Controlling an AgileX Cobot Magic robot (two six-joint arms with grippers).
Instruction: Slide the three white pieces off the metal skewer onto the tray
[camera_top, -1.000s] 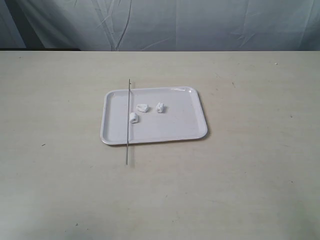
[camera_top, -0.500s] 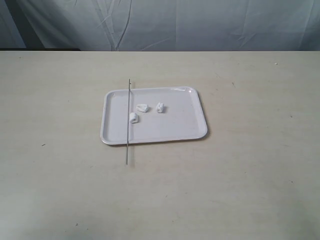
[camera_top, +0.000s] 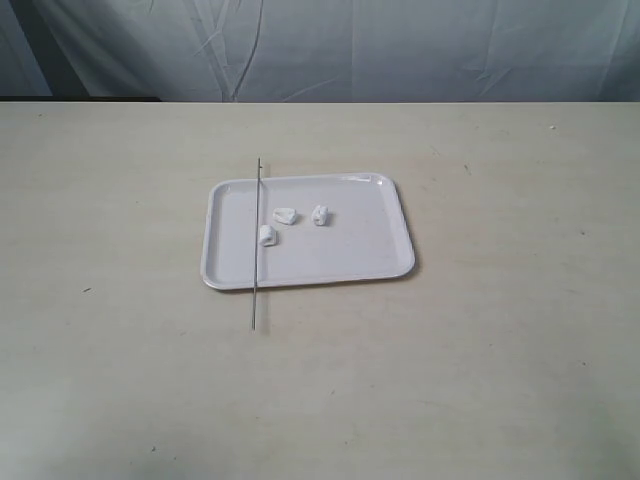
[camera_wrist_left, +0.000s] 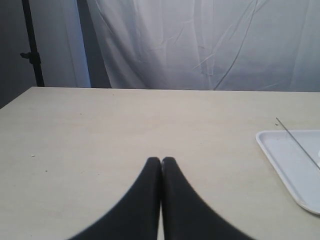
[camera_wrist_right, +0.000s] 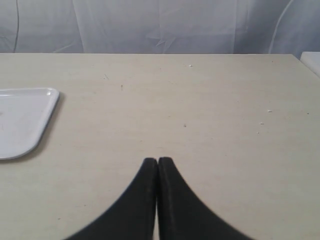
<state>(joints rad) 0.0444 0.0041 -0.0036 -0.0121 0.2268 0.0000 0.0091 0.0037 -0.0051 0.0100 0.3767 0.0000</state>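
The white tray (camera_top: 340, 255) lies in the middle of the table. Three white pieces rest loose on it: one (camera_top: 285, 214), one (camera_top: 321, 214) and one (camera_top: 267, 235) that touches or lies right beside the skewer. The thin metal skewer (camera_top: 257, 245) lies across the tray's left part, both ends sticking out past the rim. Neither gripper shows in the exterior view. My left gripper (camera_wrist_left: 161, 160) is shut and empty over bare table, with the tray's rim (camera_wrist_left: 272, 152) and the skewer (camera_wrist_left: 297, 142) off to one side. My right gripper (camera_wrist_right: 158, 160) is shut and empty, away from the tray's corner (camera_wrist_right: 45, 112).
A wrinkled white cloth backdrop (camera_top: 400, 50) hangs behind the table's far edge. A dark stand (camera_wrist_left: 31, 45) is beyond the table's corner in the left wrist view. The beige table (camera_top: 500, 380) spreads wide around the tray.
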